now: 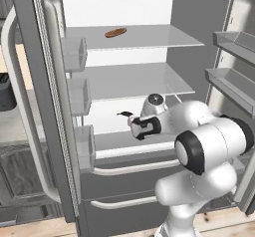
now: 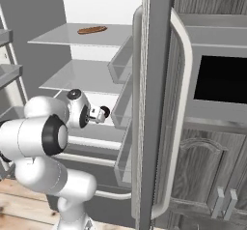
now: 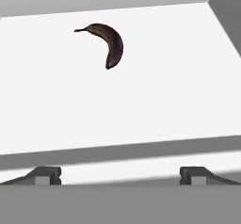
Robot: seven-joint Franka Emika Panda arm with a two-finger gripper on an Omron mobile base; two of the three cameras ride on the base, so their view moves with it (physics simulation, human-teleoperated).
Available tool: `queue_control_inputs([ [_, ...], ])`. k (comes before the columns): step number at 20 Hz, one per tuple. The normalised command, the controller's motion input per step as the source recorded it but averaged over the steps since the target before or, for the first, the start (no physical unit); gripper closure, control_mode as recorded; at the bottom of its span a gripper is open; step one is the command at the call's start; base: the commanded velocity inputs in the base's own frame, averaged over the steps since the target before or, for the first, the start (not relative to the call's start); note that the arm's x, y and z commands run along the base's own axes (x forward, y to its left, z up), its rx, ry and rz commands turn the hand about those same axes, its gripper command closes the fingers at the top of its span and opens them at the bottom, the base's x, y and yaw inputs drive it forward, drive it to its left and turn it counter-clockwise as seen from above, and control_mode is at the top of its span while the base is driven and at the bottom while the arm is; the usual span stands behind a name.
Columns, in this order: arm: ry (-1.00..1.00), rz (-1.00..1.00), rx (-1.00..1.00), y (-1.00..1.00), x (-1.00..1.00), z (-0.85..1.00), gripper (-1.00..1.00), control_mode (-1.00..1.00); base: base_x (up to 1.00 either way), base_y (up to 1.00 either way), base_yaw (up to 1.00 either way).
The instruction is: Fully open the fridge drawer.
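Your pincer stands wide apart and holds nothing; in the hand view its two dark tips sit at the bottom, one at each side, with nothing between them. You are looking along it into the fridge's white lower compartment, where a dark, curved banana lies on the white floor, well ahead of the tips.

The fridge drawer sits just below that compartment, the upper of two grey fronts, its long pale bar handle running across the width. In the left base view its front lies close to flush with the drawer beneath; you cannot tell from these views whether it is drawn out at all.

Your hand hovers above the drawer's top edge, apart from the handle. On the top glass shelf rests a flat brown item.
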Motion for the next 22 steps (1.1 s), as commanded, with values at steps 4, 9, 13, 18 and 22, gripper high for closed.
queue_control_inputs([
  [4, 0.00, 0.00, 0.00, 0.00, 0.28, -0.02, -1.00, -1.00, 0.00, 0.00, 0.00],
  [9, 0.00, 0.00, 0.00, 0.00, 0.09, -0.18, -1.00, -1.00, 0.00, 0.00, 0.00],
  [13, 0.00, 0.00, 0.00, 0.00, 0.02, -0.25, -1.00, -1.00, 0.00, 0.00, 0.00],
  [18, 0.02, 0.00, 0.00, 0.00, 0.02, -0.23, -1.00, -1.00, 0.00, 0.00, 0.00],
  [22, 0.15, -0.02, 0.00, 0.00, -0.62, -0.39, -1.00, -1.00, 0.00, 0.00, 0.00],
])
